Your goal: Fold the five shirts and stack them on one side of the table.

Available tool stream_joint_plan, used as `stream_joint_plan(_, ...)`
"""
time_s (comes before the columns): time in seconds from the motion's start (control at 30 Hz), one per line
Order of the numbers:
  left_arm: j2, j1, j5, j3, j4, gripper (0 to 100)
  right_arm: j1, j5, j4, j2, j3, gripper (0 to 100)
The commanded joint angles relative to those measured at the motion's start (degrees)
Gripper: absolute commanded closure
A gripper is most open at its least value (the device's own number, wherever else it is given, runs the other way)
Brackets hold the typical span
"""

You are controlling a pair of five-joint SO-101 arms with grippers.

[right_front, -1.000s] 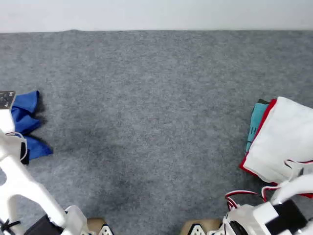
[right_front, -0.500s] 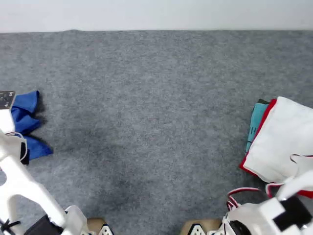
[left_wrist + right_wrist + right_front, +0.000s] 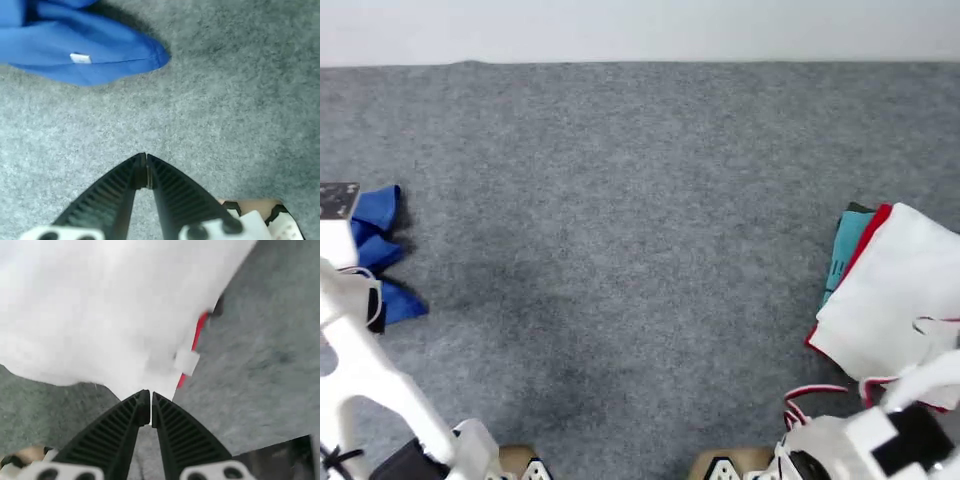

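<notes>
We see blue shirt [image 3: 380, 245] bunched at left edge of grey table [image 3: 620, 200], its white tag [image 3: 80, 58] unreadable. Just beside it, left gripper [image 3: 146, 159] closed, empty. At right edge, right gripper [image 3: 150, 395] pinches white shirt [image 3: 895, 290] topping red shirt [image 3: 198, 335] and teal shirt [image 3: 840, 255]; square tag [image 3: 186, 361] unreadable.
</notes>
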Motion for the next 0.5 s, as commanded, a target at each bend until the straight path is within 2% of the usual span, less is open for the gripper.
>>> stream_joint_plan(0.0, -1.8, 3.3, 0.4, -0.4, 0.8, 99, -5.9, -0.9, 0.1, -5.6, -3.9, 99.0)
stream_joint_plan(0.13, -1.8, 5.5, 0.4, -0.4, 0.9, 99, -14.8, -1.1, 0.1, -4.9, -1.7, 99.0)
stream_joint_plan(0.23, -1.8, 5.5, 0.4, -0.4, 0.8, 99, -21.0, -5.7, -2.9, -2.9, 3.8, 99.0)
stream_joint_plan(0.37, -1.8, 5.4, 0.4, -0.4, 0.8, 99, -25.6, -11.7, -10.8, 0.8, 12.9, 99.0)
stream_joint_plan(0.47, -1.8, 5.4, 0.4, -0.4, 0.8, 99, -28.5, -14.1, -12.4, 3.3, 17.9, 99.0)
